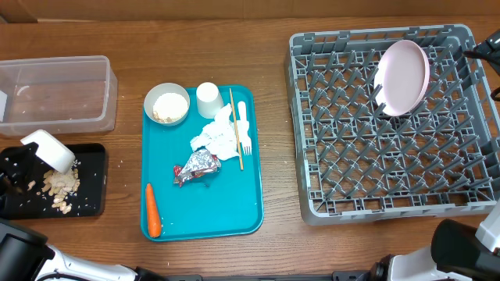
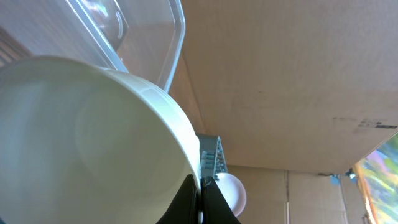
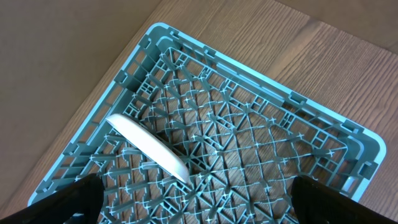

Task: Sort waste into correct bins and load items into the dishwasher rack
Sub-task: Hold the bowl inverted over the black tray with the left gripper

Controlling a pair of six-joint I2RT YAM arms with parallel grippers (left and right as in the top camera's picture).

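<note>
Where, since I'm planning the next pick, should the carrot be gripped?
Probably mid-length, from straight above, pinching across its narrow width: the carrot lies flat on the teal tray, touching nothing else, with both long sides exposed.

Left jaws clamped, right jaws spread.

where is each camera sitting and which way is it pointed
Overhead: fixed above the table, looking down on the dishwasher rack, teal tray, clear tub and black tray; the left hand shows at the left edge, holding a white bowl.
Left wrist: on the left arm, pointed roughly level past that bowl; its fingers show at the bottom.
Right wrist: above the rack, looking down; open right hand, fingers in the bottom corners.
Shared: overhead and right wrist both show the plate standing in the rack.
</note>
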